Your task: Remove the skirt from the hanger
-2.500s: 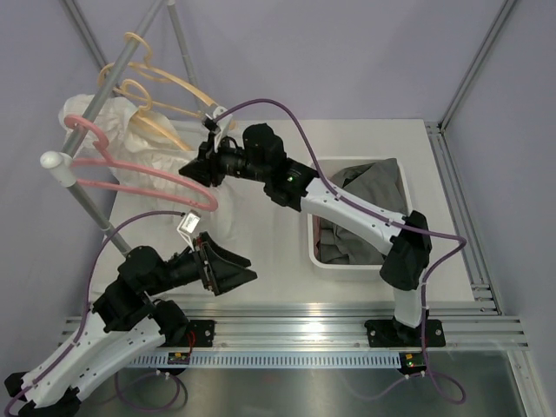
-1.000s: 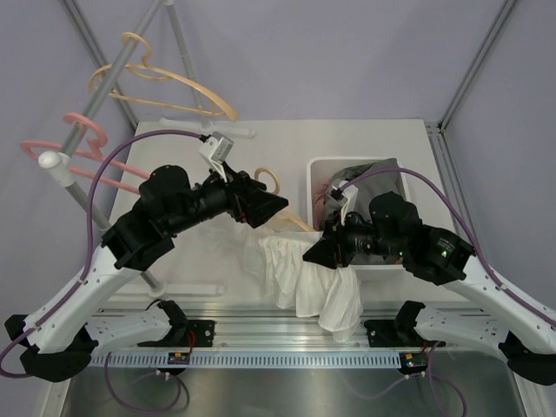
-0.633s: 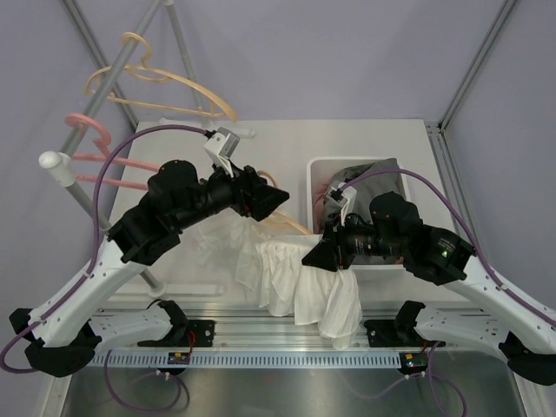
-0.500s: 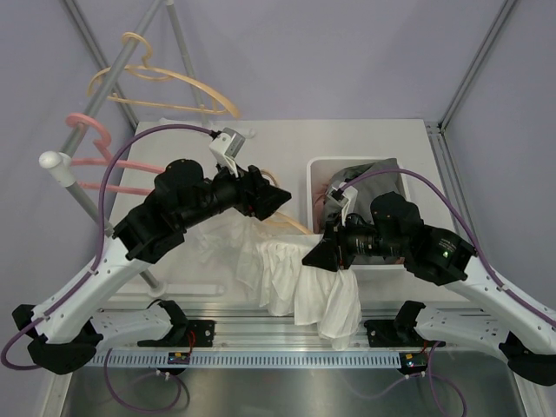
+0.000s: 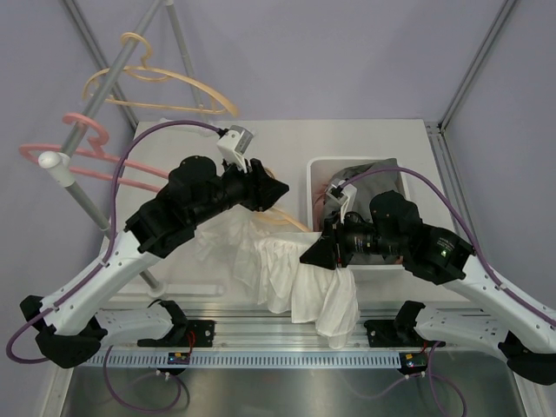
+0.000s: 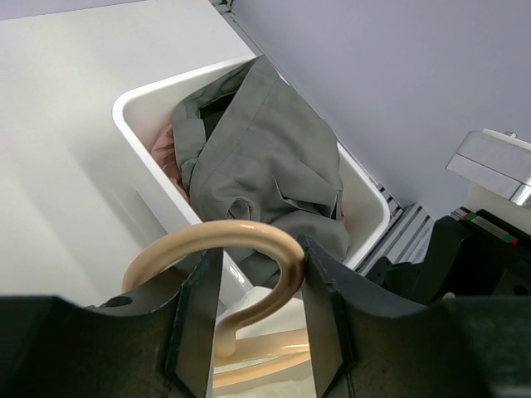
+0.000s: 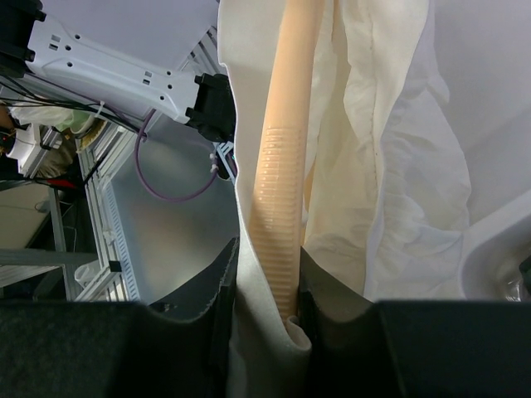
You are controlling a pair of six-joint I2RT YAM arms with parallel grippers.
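Cream-white cloth, crumpled and softly creased, is seen in the skirt point(image 5: 295, 278), which is draped over a peach-coloured plastic hanger point(image 5: 287, 223) near the front of the desk point(image 5: 278, 139), between the two arms; its loose end is spilled past the near edge of the desk. The hanger's long axis is laid slantwise in the top view, from far-left to near-right; its hook point(image 6: 249, 236) is turned toward the far-left end, at the left tool point(image 5: 276, 193). In the left wrist view the hook is framed by the two fingers, which are set partly apart on either side of it; whether it is actually gripped cannot be told. The right tool point(image 5: 306, 259) is pressed onto the ribbed arm of the hanger together with a fold of the skirt, as shown from the right wrist. A white bin point(image 5: 314, 174) holding a grey garment point(image 6: 265, 141) is placed just beyond.
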